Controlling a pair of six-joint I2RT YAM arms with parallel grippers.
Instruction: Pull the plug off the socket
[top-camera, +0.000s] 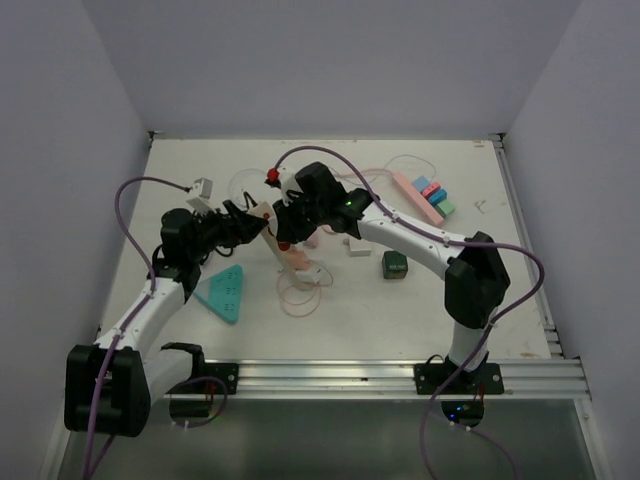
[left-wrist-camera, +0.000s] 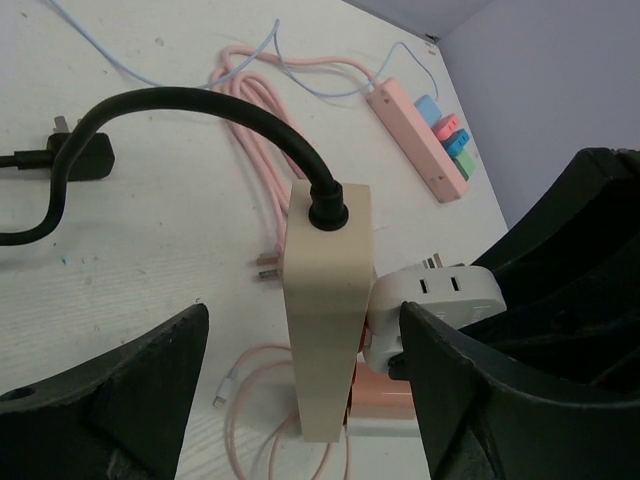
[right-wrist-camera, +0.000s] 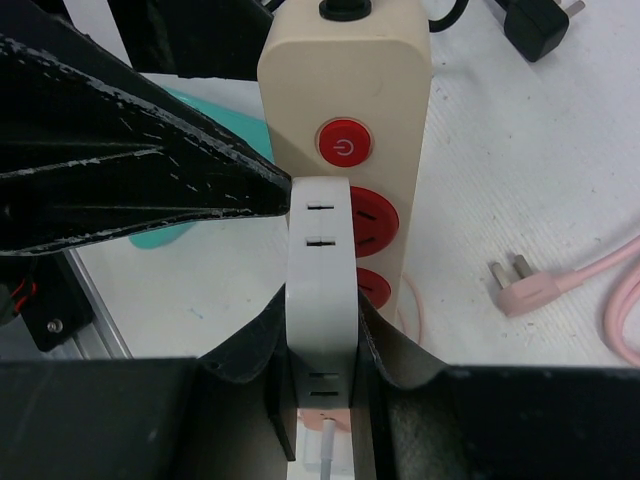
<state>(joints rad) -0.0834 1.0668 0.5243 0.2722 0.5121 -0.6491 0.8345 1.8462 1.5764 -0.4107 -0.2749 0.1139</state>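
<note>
right claw (right-wrist-camera: 320, 345) clamps the white plug (right-wrist-camera: 320, 250) by its flat sides, seemingly light and rigid, while left claw (left-wrist-camera: 300, 375) gapes wide astride the cream strip (left-wrist-camera: 322, 330).

The socket strip (right-wrist-camera: 345, 80) is smooth matt plastic, the plug (right-wrist-camera: 320, 290) slightly glossy plastic, the table (right-wrist-camera: 500, 150) faintly rough.

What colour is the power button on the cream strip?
The button is red with a white symbol; clearest in the right wrist view, above the white plug.
</note>
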